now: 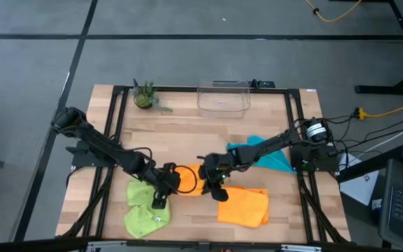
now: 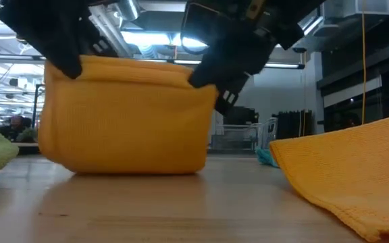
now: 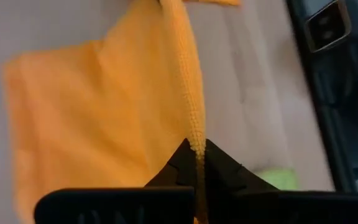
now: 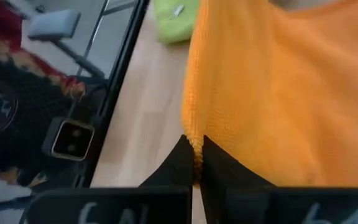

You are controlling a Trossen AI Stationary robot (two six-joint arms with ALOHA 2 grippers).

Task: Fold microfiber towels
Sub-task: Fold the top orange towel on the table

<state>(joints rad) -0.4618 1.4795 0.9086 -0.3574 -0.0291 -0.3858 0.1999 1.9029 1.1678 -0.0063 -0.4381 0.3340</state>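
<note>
1. Lime green towel (image 1: 144,210) sits crumpled just left of the lifted orange towel (image 1: 187,179).
2. Left gripper (image 1: 165,183) is pinched tight on that orange towel's left edge; its wrist cam shows the hem between the fingertips.
3. Low view shows the towel hanging like a sling, bottom probably brushing the table (image 1: 187,133).
4. Right gripper (image 1: 208,175) is clamped on its right edge.
5. Second orange towel (image 1: 243,205) lies flat just right; teal towel (image 1: 264,154) beyond.

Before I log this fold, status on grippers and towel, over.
Left gripper and right gripper both shut on orange towel, its top edge lifted off table. Second orange towel alongside, not blocking.
</note>
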